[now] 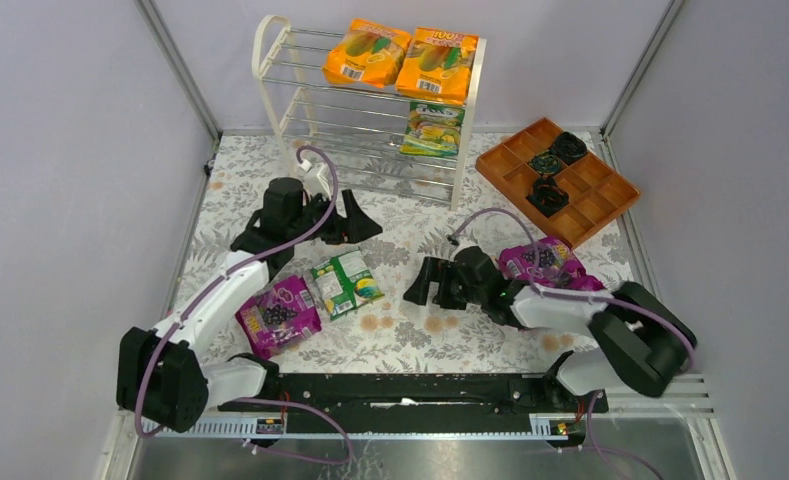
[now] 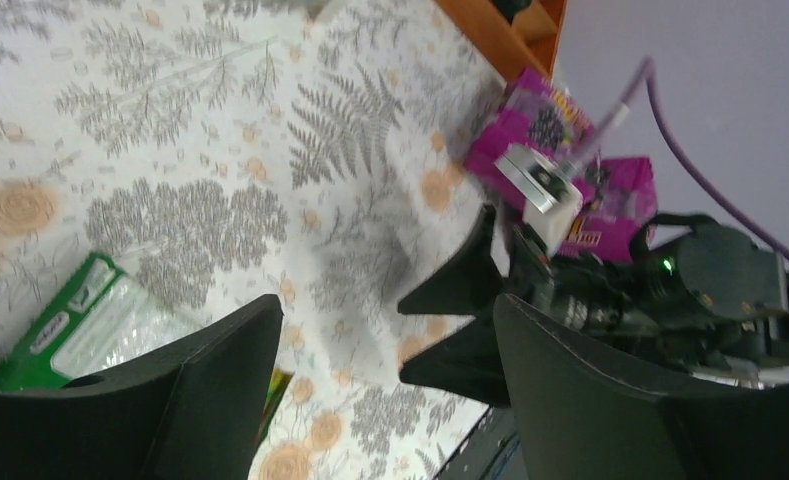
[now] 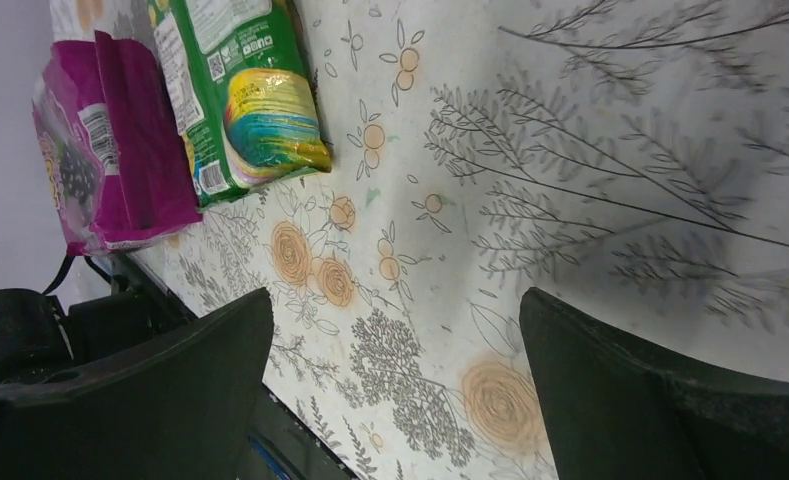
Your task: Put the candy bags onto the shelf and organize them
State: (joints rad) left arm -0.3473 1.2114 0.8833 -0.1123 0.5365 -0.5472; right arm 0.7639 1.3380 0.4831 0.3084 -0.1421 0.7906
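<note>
Left claw (image 2: 385, 310) agape, glossy green bag (image 1: 345, 283)

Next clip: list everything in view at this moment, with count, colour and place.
shelf: one, cream-white frame with chrome rods, far middle of the table
orange candy bags: two, orange, side by side on the top tier
shelved green bag: one, green-yellow, middle tier, right end
loose green bag: one, green, flat on the cloth between the arms
left purple bag: one, purple, on the cloth beside the left arm
right purple bags: seemingly two, purple, partly hidden by the right arm
tray: one, orange, compartmented, far right
black round objects: three, black, in the tray
tablecloth: one, white, floral
left gripper: open, empty, over the cloth
right gripper: open, empty, over the cloth
</note>
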